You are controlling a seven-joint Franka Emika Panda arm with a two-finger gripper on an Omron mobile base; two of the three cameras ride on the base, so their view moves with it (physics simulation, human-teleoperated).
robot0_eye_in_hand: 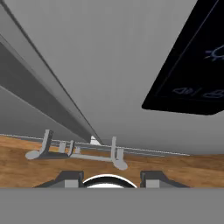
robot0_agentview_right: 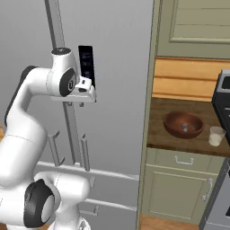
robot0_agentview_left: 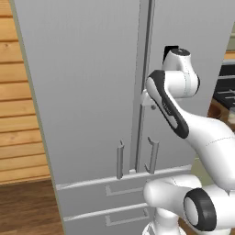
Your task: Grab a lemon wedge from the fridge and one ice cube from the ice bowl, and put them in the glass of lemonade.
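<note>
Closest to my cameras is the arm itself, its white links rising in front of the fridge [robot0_agentview_left: 87, 92]. From the left base view I see the fridge as a tall, plain grey block, long axis vertical, with both upper doors shut and meeting at a centre seam. Two vertical bar handles [robot0_agentview_left: 120, 159] sit low on either side of that seam, and two drawers with horizontal pulls lie below them. Wooden wall panelling stands left of the fridge.

My end effector [robot0_agentview_right: 81, 104] is held up against the right-hand door, just right of the seam and well above the handles, beside a dark display panel [robot0_agentview_right: 86, 63] set into that door. In the hand view the finger tips [robot0_eye_in_hand: 70, 178] stand apart with nothing between them, so I read the end effector as partly open and empty. The panel shows faint icons there, but I cannot read any of them.

Right of the fridge, in the right base view, a brown worktop [robot0_agentview_right: 157, 128] carries the ice bowl [robot0_agentview_right: 183, 124], round, shallow and reddish-brown, with a tiny pale ice cube [robot0_agentview_right: 184, 128] inside. Just right of the bowl stands the glass of lemonade [robot0_agentview_right: 216, 135], upright, clear, with pale liquid.
</note>
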